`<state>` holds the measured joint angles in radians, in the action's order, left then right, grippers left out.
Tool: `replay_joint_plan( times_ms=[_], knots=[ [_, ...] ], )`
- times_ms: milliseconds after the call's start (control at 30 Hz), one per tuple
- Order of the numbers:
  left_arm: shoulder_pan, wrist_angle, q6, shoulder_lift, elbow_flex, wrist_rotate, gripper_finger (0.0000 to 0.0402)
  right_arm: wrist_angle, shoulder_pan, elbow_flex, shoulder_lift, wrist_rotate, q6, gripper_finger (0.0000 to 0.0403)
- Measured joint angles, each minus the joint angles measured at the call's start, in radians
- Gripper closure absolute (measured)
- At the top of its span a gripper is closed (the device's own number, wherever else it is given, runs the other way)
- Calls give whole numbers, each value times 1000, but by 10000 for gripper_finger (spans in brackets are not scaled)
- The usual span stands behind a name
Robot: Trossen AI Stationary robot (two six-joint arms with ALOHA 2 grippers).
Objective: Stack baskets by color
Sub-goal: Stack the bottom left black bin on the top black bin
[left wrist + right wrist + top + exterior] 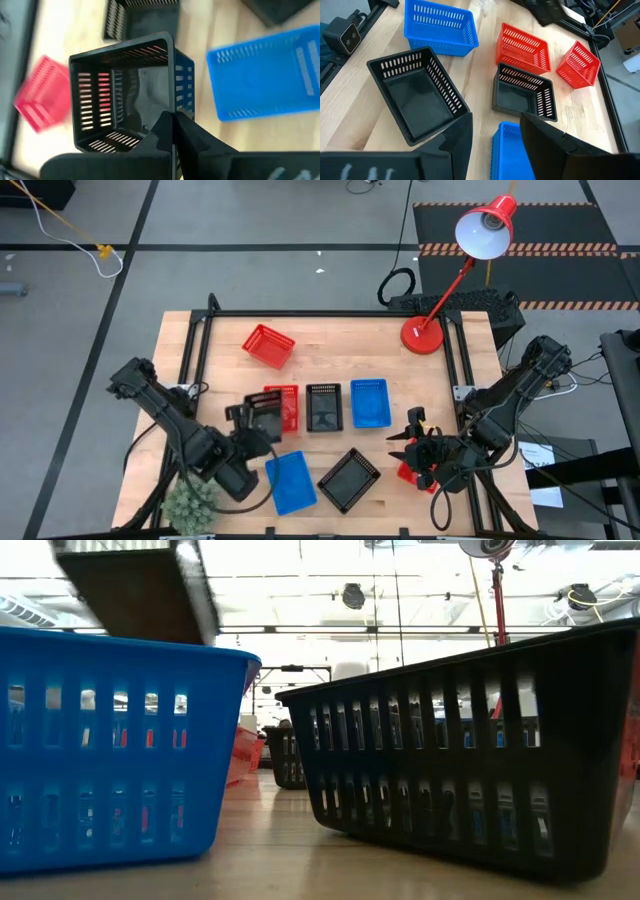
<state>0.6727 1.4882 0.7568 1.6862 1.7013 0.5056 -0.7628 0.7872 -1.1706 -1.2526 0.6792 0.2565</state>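
My left gripper (250, 432) is shut on a black basket (262, 412) and holds it in the air over a red basket (285, 408) at mid-table. Beside that red basket a black basket (323, 406) and a blue one (369, 402) rest on their bottoms. Another red basket (268, 345) lies tilted at the far left. A blue basket (291, 481) and a black basket (349, 478) sit near the front edge. My right gripper (415, 448) hovers open at the front right and touches nothing. Something red (408, 473) shows partly beneath it. My left gripper grips one side wall (173, 107) of the black basket at its rim, near a corner, with one finger inside and one outside. The fingers slant down from the table's near left. The basket hangs tilted, its open side toward the gripper, clear of the table.
A red desk lamp stands with its round base (422, 335) at the far right of the table. A green tuft (190, 502) sits at the front left corner. A black rail frame (330, 313) runs along the table's far and side edges.
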Motion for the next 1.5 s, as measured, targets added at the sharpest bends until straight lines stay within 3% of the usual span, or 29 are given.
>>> replay_joint_plan(
  times_ms=[167, 600, 1067, 1500],
  knots=[
    [-64, -60, -147, 3, 26, 75, 397, 0, 0, 0, 0, 0, 3, 245],
    [-176, -446, -559, 3, 28, 193, 398, -64, 0, 0, 13, -1, 81, 245],
    [-234, -528, -683, 131, 27, 220, 398, -102, 43, 0, 85, 30, 160, 245],
    [-270, -557, -608, 276, 27, 219, 395, -104, 46, 0, 88, 34, 169, 245]
  ],
)
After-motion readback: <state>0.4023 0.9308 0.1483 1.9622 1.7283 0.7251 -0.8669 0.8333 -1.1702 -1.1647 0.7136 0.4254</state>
